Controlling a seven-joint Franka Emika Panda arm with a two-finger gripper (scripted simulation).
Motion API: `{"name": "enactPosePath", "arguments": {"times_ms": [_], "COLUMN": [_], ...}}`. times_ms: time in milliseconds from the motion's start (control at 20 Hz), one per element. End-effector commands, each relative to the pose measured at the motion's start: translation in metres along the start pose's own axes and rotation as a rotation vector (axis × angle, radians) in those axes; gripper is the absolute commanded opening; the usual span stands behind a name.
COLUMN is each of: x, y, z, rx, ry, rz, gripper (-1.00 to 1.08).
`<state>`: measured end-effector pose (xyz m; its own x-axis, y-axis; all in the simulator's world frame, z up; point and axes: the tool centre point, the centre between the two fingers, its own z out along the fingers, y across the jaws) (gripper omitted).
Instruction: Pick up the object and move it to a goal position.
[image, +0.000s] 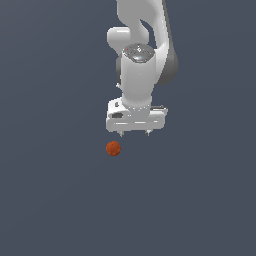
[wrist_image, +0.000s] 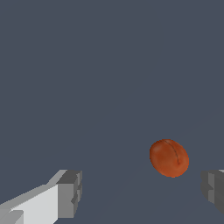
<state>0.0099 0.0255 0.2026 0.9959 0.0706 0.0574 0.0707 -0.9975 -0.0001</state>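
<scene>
Rust-red, faintly mottled small ball (image: 113, 148) lies alone on the flat slate-grey surface (image: 50, 200), free of any grip. In the exterior view the white jointed robot arm (image: 142, 55) comes down from the top of the picture, and its white-bodied pincer (image: 135, 133) hangs above the surface with only two short finger tips showing under the wide hand block. The ball sits just below the hand block and toward the exterior view's left, slightly outside the nearer finger tip; it touches nothing of the arm. Whether the ball lies nearer or farther in depth than the pincer cannot be read from this view. The wrist view adds what the exterior view lacks: the two grey finger pads (wrist_image: 70, 193) stand wide apart at opposite edges of the picture, so the pincer (wrist_image: 142, 192) is spread open and holds nothing. That view also shows the ball (wrist_image: 169, 158) at close range, orange-brown with a thin dark seam line across it, set ahead of the pads and nearer to one than to the other. The arm's upper joints appear only in the exterior view.
</scene>
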Motion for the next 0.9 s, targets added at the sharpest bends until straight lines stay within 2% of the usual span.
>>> {"name": "enactPosePath", "arguments": {"times_ms": [0,500,850], "x": [0.0,0.002,0.002], "y": [0.0,0.032,0.032], "z": [0.0,-0.015,-0.014], "rx": [0.0,-0.015,-0.014], "ry": [0.0,0.021,0.02], "rz": [0.0,0.063,0.073], "gripper": [1.0,1.0,1.0]}}
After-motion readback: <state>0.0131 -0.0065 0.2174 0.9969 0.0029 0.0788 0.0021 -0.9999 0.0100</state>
